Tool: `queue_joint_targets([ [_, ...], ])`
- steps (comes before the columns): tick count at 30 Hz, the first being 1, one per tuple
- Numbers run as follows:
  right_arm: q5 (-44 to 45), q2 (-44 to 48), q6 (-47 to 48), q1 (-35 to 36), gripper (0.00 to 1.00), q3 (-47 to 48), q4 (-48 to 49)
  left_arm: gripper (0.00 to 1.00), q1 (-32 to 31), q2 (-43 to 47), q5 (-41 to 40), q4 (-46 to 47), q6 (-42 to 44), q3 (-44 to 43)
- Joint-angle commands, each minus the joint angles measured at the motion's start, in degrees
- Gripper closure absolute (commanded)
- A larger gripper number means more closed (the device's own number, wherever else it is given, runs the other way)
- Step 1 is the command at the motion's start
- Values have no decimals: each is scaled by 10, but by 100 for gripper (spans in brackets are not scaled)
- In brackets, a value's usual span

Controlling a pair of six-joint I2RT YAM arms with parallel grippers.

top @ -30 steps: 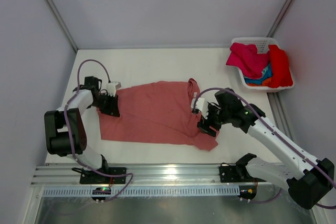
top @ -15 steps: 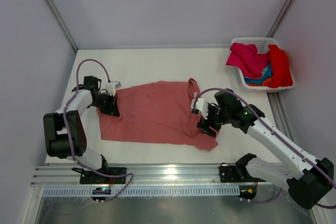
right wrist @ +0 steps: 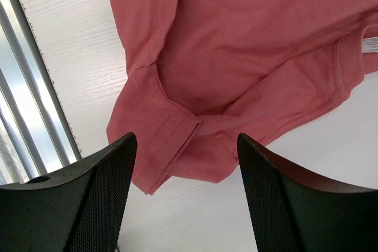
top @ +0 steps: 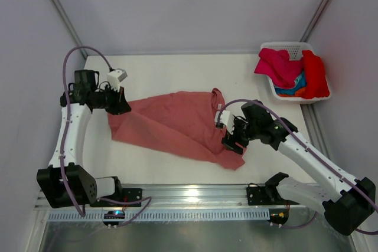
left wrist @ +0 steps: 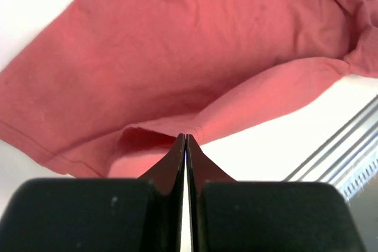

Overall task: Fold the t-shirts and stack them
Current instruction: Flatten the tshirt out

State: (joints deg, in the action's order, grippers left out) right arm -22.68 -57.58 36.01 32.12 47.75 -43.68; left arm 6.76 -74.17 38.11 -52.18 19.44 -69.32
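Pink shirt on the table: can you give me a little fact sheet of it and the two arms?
Shirt: salmon shirt, spread on the white table, wrinkled
Left fingers: shut, pinching the shirt's left edge
Right fingers: open, above a sleeve of the shirt, holding nothing
Basket: white basket, far right corner, more shirts piled inside

Left arm stretched forward, left gripper (left wrist: 185, 144) pinched shut on the pink t-shirt (top: 177, 123); right gripper (top: 233, 140) points down, jaws wide apart.
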Motion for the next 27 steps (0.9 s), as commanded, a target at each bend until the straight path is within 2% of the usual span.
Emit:
queue_joint_targets([
  [1,-2,7,-3,-2,27,-1,18,100,2,25,32,-89,45,-20],
  [6,22,5,9,-1,27,2,11,100,3,71,0,-112,70,-13],
  [13,74,-28,54,-2,23,-13,-27,100,2,133,-44,-77,43,-15],
  [20,82,-62,64,-2,23,-30,-15,100,3,134,-25,-78,22,-21],
  [27,68,-138,72,-2,23,-13,5,100,3,145,-21,-86,22,-16],
])
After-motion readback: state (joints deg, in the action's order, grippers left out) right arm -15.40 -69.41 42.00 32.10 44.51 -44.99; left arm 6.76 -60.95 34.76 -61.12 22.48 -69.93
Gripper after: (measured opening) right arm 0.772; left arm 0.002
